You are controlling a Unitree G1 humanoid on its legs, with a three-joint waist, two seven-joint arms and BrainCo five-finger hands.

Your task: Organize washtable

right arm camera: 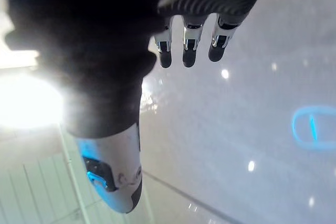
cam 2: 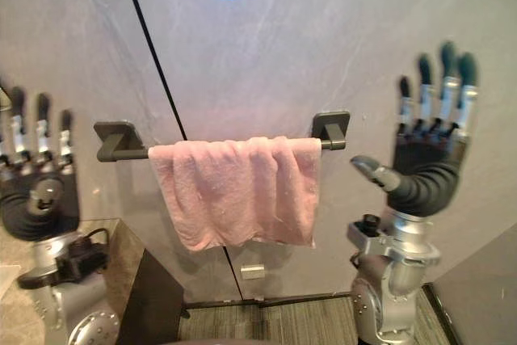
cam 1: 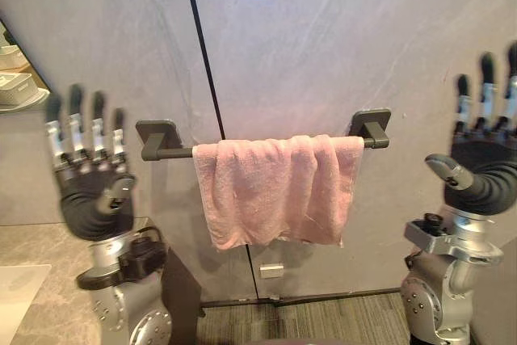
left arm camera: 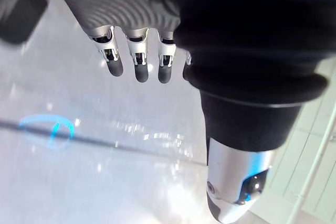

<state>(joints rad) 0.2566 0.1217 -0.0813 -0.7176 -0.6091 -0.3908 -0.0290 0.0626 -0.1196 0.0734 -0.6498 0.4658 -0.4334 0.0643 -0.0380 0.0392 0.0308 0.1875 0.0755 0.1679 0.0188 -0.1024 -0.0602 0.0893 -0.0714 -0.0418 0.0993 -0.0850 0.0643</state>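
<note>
On the grey wall ahead, a pink towel [cam 1: 279, 191] is being carried by a dark towel bar [cam 1: 171, 152]. It is draped over the bar in loose folds and bunched toward the right bracket, and the left stretch of the bar is bare. The left hand [cam 1: 93, 195] is being held upright beside the bar's left bracket, fingers straight and spread, nothing grasped. The right hand [cam 1: 483, 169] is being held upright well to the right of the towel, likewise wide open and empty. A grey stone table [cam 1: 36, 244] is being shown at lower left, below the left hand.
</note>
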